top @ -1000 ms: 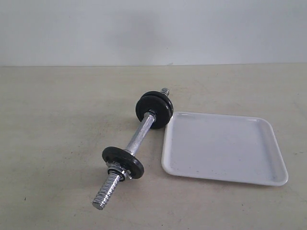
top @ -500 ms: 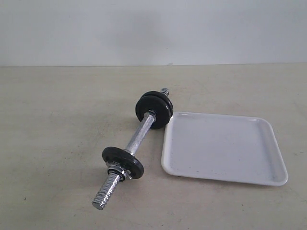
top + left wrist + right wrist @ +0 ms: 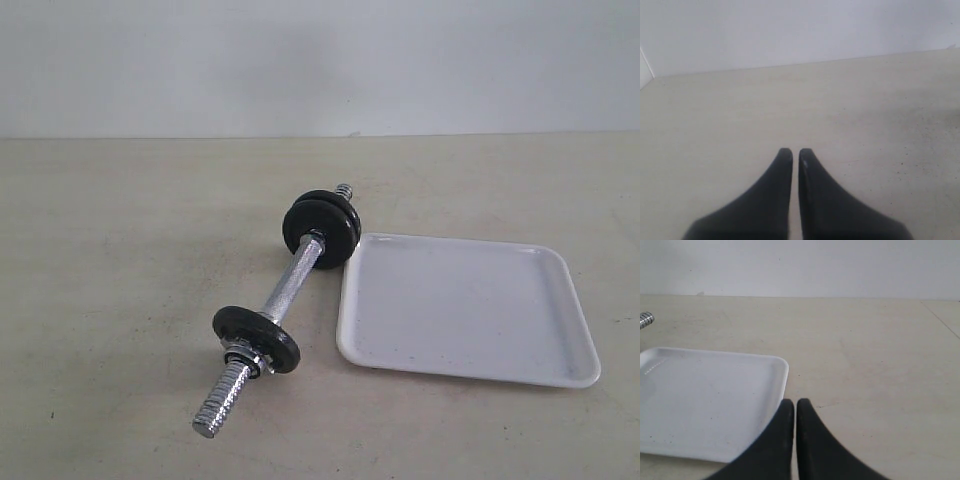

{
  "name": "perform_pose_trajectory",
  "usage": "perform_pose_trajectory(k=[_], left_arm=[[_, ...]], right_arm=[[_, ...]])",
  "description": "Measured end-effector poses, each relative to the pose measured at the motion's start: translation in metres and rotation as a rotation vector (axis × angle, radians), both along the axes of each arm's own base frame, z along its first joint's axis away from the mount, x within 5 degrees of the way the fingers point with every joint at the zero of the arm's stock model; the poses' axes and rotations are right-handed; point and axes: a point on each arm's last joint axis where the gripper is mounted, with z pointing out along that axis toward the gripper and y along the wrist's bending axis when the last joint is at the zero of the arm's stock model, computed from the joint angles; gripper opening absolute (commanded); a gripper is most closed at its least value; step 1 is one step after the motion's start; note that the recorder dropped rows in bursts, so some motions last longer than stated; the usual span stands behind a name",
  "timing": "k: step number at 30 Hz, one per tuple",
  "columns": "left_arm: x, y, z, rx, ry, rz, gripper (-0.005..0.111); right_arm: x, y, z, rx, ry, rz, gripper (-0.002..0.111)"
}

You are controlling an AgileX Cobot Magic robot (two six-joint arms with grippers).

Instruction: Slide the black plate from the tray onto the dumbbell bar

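- The surface (image 3: 120,250) is a pale beige top with a faint grain. I can see small dark specks on it, most clearly in the left wrist view.
- A plain whitish wall (image 3: 320,60) runs along the far edge of the surface.
- The dumbbell bar (image 3: 290,285) lies diagonally on the surface, just left of the tray (image 3: 470,305). Its threaded end points toward the camera.
- The black plate (image 3: 256,338) is on the near part of the bar, standing on edge with a chrome nut (image 3: 243,357) right up against it.
- A pair of black discs (image 3: 321,228) sits at the bar's far end, close to the tray's corner.
- The tray lies flat on the surface, and its white floor shows some faint specks.
- The left tool (image 3: 795,152) has its fingers together with only a sliver between them, and it's over bare surface.
- The right tool (image 3: 791,402) is closed up the same way, sitting by the tray's corner.
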Motion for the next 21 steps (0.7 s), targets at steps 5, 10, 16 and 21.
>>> perform_pose_trajectory(k=[5, 10, 16, 21], left_arm=[[0.0000, 0.0000, 0.0000, 0.000, 0.000, 0.000, 0.004], [0.0000, 0.0000, 0.0000, 0.000, 0.000, 0.000, 0.004], [0.0000, 0.0000, 0.0002, 0.000, -0.002, 0.000, 0.004], [0.0001, 0.0000, 0.0002, 0.000, -0.003, 0.000, 0.004]], right_arm=[[0.0000, 0.0000, 0.0000, 0.000, 0.000, 0.000, 0.000], [0.0002, 0.0002, 0.0007, 0.000, -0.008, 0.002, 0.000], [0.0003, 0.0003, 0.0013, 0.000, -0.014, 0.003, 0.000], [0.0003, 0.0003, 0.0013, 0.000, -0.014, 0.003, 0.000]])
